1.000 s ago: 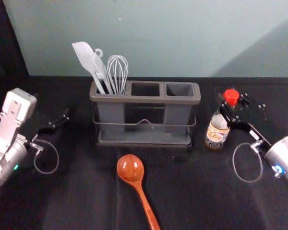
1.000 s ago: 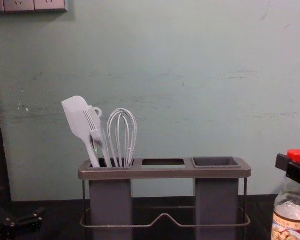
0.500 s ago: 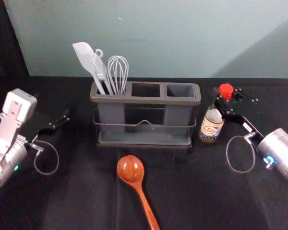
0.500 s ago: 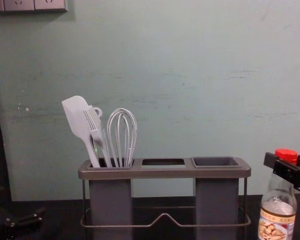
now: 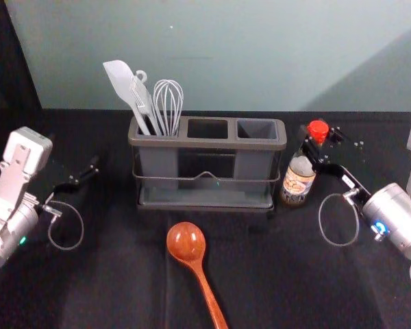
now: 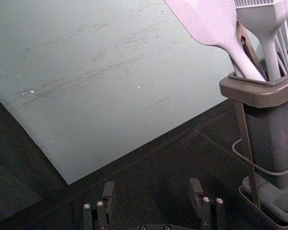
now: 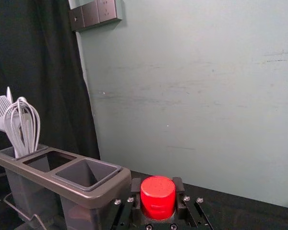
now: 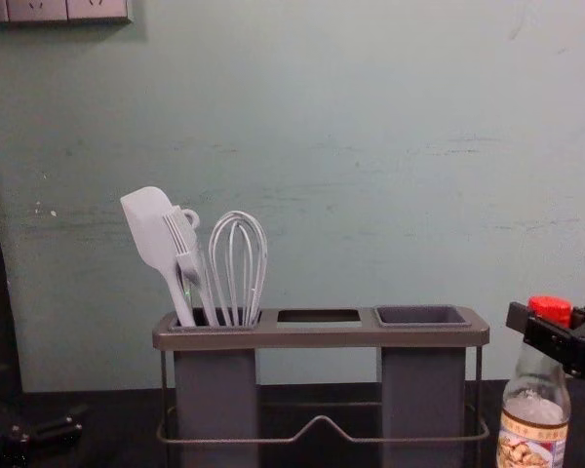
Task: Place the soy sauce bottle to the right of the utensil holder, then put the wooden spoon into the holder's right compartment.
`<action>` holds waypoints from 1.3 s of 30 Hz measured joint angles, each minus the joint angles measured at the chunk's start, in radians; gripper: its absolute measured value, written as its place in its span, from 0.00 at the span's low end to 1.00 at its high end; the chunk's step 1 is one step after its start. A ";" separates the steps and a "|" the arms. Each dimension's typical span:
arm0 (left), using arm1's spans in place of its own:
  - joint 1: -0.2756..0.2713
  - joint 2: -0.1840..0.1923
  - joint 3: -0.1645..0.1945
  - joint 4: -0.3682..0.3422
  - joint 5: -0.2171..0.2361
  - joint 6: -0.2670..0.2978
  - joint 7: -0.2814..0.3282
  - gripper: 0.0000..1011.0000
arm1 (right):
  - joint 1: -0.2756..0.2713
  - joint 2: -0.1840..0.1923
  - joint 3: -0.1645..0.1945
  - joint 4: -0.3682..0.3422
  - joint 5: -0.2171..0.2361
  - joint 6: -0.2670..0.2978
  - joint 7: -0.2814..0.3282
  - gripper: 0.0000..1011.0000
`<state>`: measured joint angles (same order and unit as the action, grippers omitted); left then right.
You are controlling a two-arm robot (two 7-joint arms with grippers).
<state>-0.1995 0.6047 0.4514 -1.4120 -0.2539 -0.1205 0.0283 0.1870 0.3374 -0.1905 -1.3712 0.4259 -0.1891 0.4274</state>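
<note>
My right gripper point(image 5: 316, 152) is shut on the neck of the soy sauce bottle point(image 5: 298, 181), just right of the utensil holder point(image 5: 205, 142). In the right wrist view the bottle's red cap point(image 7: 158, 196) sits between the fingertips of the right gripper point(image 7: 157, 194). The bottle point(image 8: 534, 419) stands upright beside the holder point(image 8: 322, 337) in the chest view. The wooden spoon point(image 5: 186, 242) lies in front of the holder, bowl toward it. My left gripper point(image 5: 85, 175) is parked at the left, and in the left wrist view the left gripper point(image 6: 152, 191) is open and holds nothing.
A white spatula point(image 5: 120, 79), a brush and a whisk point(image 5: 168, 103) stand in the holder's left compartment. Behind the dark table point(image 5: 109, 274) rises a pale wall point(image 5: 246, 55). A dark curtain point(image 7: 43, 72) hangs at the left side.
My right gripper and the soy sauce bottle have moved left, closer to the holder, and the bottle looks slightly lower in the chest view. The left arm and the spoon have stayed put.
</note>
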 joint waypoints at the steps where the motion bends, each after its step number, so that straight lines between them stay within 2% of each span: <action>1: 0.000 0.000 0.000 0.000 0.000 0.000 0.000 0.99 | 0.000 -0.001 0.000 0.001 -0.001 -0.002 -0.001 0.44; 3: 0.000 0.000 0.000 0.000 0.000 0.000 0.000 0.99 | -0.002 -0.001 0.001 0.002 -0.003 -0.005 -0.002 0.48; 8: 0.000 0.000 0.000 0.000 0.000 0.000 0.000 0.99 | -0.018 0.002 0.016 -0.023 0.011 -0.022 0.004 0.66; 14: 0.000 0.000 0.000 0.000 0.000 0.000 0.000 0.99 | -0.061 0.018 0.045 -0.116 0.035 -0.027 0.003 0.81; 15: 0.000 0.000 0.000 0.000 0.000 0.000 0.000 0.99 | -0.074 0.024 0.053 -0.142 0.039 -0.027 -0.001 0.87; 20: 0.000 0.000 0.000 0.000 0.000 0.000 0.000 0.99 | -0.118 0.038 0.069 -0.222 0.041 -0.022 -0.015 0.98; 24: 0.000 0.000 0.000 0.000 0.000 0.000 0.000 0.99 | -0.149 0.047 0.069 -0.275 0.050 -0.011 -0.013 0.99; 30: 0.000 0.000 0.000 0.000 0.000 0.000 0.000 0.99 | -0.189 0.052 0.018 -0.325 0.046 0.008 0.003 0.99; 37: 0.000 0.000 0.000 0.000 0.000 0.000 0.000 0.99 | -0.209 0.041 -0.087 -0.315 -0.037 0.029 -0.005 0.99; 39: 0.000 0.000 0.000 0.000 0.000 0.000 0.000 0.99 | -0.210 0.037 -0.105 -0.305 -0.053 0.036 -0.010 0.99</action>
<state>-0.1996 0.6047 0.4514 -1.4120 -0.2539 -0.1205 0.0283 -0.0229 0.3743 -0.2956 -1.6765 0.3726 -0.1527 0.4173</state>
